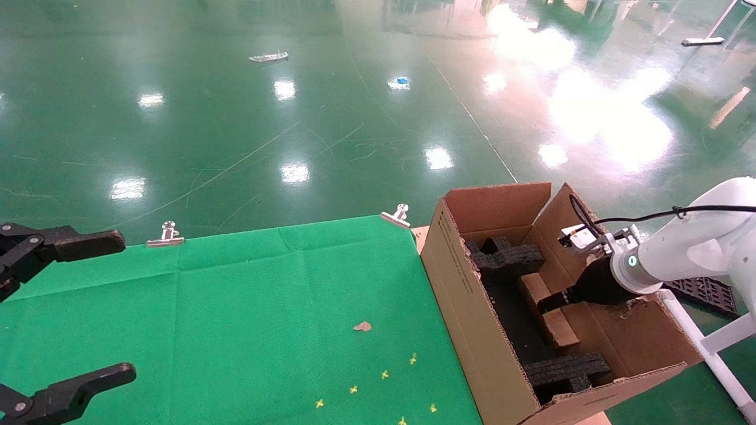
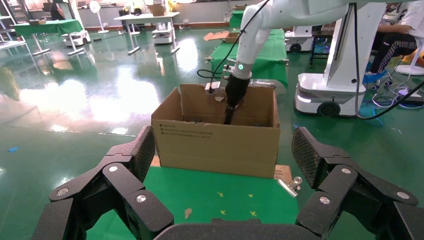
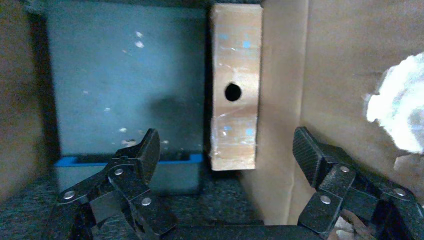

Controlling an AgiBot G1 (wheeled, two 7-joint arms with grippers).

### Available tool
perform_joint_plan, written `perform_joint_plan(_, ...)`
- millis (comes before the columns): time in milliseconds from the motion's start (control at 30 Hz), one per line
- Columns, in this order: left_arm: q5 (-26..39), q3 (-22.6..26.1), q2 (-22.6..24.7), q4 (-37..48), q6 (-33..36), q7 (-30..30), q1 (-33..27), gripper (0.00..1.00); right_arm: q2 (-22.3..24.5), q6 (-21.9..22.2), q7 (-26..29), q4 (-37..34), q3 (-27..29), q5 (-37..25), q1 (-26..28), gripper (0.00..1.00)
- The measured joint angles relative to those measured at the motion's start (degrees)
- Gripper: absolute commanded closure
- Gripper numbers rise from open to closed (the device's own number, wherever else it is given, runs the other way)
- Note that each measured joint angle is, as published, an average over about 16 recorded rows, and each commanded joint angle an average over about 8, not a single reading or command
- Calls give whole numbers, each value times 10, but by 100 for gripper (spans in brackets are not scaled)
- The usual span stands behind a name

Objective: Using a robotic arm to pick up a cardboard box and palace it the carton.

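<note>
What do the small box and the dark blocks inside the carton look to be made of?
The cardboard box looks like brown cardboard under glossy clear tape, which shines. The black blocks in the carton seem to be foam, matte with rough-cut edges.

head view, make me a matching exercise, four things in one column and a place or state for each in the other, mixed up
Things
1. cardboard box
2. right gripper
3. left gripper
4. metal clip

Places or states
A. open above the green cloth, holding nothing
B. lying in the carton between black foam blocks
C. at the cloth's far corner, next to the carton
D. reaching down into the carton, fingers open on either side of the small box

Pairs: 1-B, 2-D, 3-A, 4-C
</note>
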Motion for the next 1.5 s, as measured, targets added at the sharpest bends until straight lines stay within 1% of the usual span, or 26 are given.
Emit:
perform_joint_plan(167,0,0,0,0,0,0,0,0,13,-19,-18,10,10,12,53,0)
perform_joint_plan(500,0,0,0,0,0,0,0,0,53,-59,-69,55,37,44,192,0)
perform_joint_plan(633,0,1,0,0,0,0,0,0,69,-68,-89,80,49,58,230,0)
perform_joint_plan(767,-1,1,0,0,0,0,0,0,82,-72,-103,101,61,71,250,0)
perform_joint_plan(933,-1,1,0,0,0,0,0,0,94,-76,-118,126,78,86,251,0)
perform_joint_plan(1100,-1,1,0,0,0,1,0,0,100,-83,-129,156,106,102,230,0)
perform_joint_plan(1267,-1,1,0,1,0,1,0,0,104,-96,-144,194,146,121,190,0)
perform_joint_plan(1500,-1,1,0,1,0,1,0,0,110,-119,-169,261,215,152,118,0)
